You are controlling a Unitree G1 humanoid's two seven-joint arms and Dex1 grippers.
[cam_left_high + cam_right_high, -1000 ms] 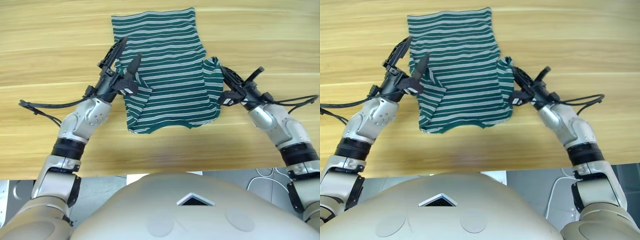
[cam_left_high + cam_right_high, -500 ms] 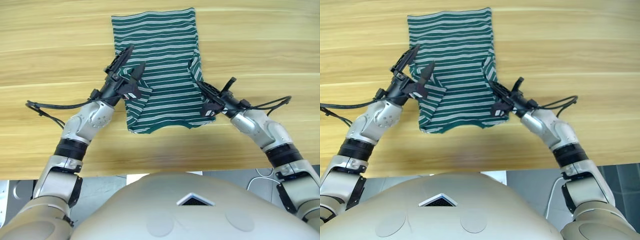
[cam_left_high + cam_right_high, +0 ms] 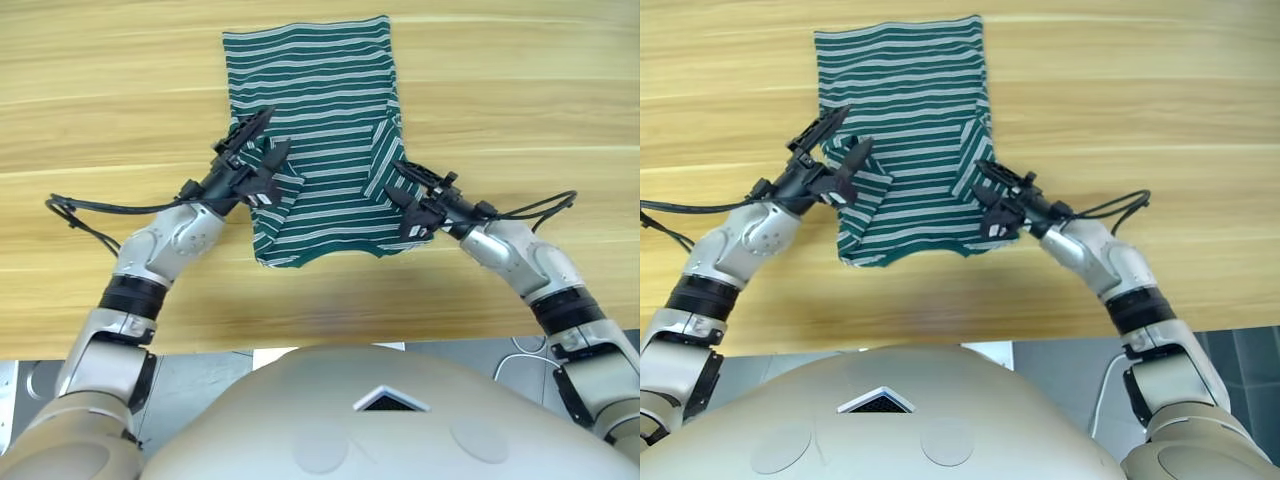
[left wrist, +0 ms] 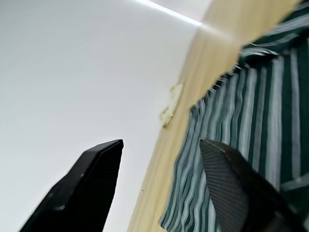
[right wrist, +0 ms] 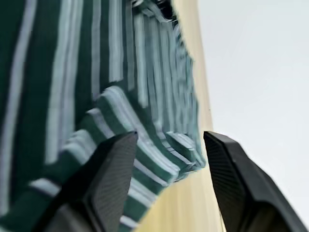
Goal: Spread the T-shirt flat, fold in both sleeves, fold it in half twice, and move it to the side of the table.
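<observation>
Striped T-shirt (image 3: pixel 310 80) lies on the bench (image 3: pixel 520 80), sleeves folded inward. Left claw (image 3: pixel 270 135) and right claw (image 3: pixel 398 182) both gape open over its sides.

T-shirt (image 3: pixel 320 110): soft striped knit cloth, matt. Table (image 3: pixel 520 100): smooth light wood, faint sheen. My left gripper (image 3: pixel 276 128) and right gripper (image 3: pixel 392 178): matt black plastic, finely textured fingers (image 4: pixel 227 183).

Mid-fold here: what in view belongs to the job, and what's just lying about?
Job: striped T-shirt, left gripper, right gripper, both open at its sides.
Not the job: wooden table, left arm's cable, right arm's cable.
</observation>
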